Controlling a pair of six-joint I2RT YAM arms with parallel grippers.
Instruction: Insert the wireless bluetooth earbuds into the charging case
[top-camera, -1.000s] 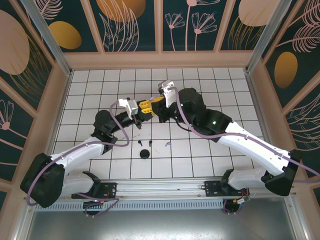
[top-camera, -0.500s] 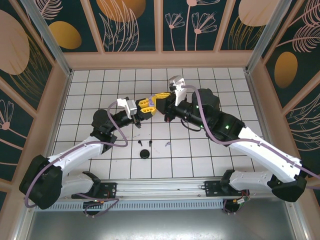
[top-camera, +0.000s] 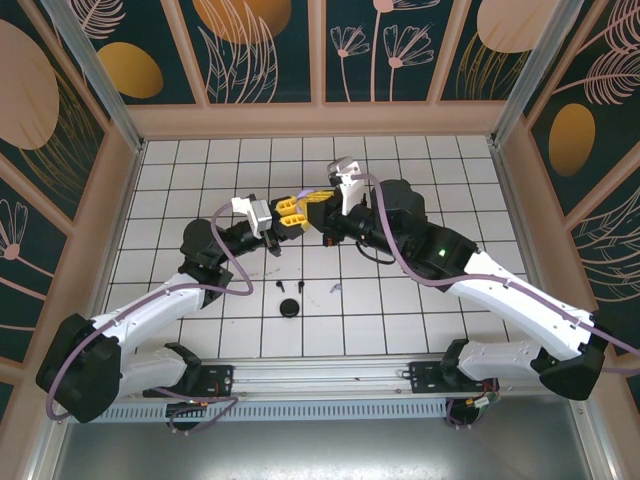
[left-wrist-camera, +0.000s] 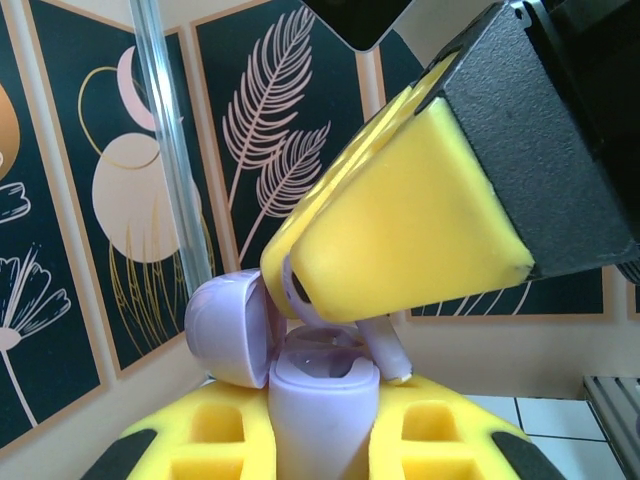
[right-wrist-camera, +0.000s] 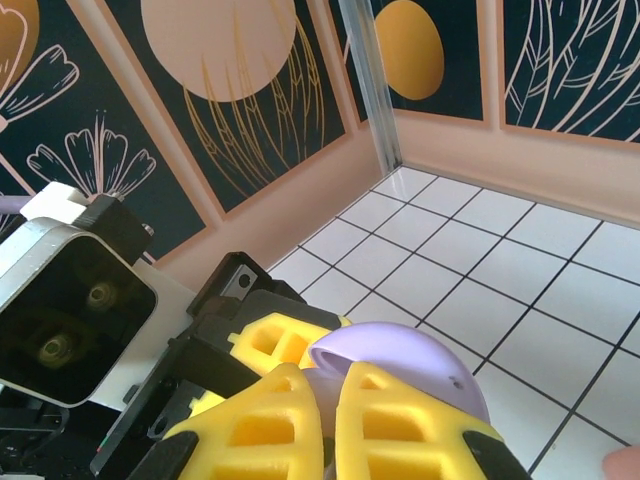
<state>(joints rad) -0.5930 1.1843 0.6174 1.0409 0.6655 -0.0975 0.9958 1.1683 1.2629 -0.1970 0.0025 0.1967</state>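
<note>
Pinching lilac earbud (left-wrist-camera: 386, 350), stem slanting down, right pincer (right-wrist-camera: 338, 385) above upright case (left-wrist-camera: 320, 415) clamped in left pincer (left-wrist-camera: 322, 432).

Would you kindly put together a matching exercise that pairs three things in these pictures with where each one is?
Things:
1. lilac charging case
2. lilac earbud
3. black round object

Places:
A. lying on the table, towards the arm bases
B. clamped in the left gripper, lid open
C. pinched in the right gripper, just above the open case

Pairs: 1-B; 2-C; 3-A
</note>
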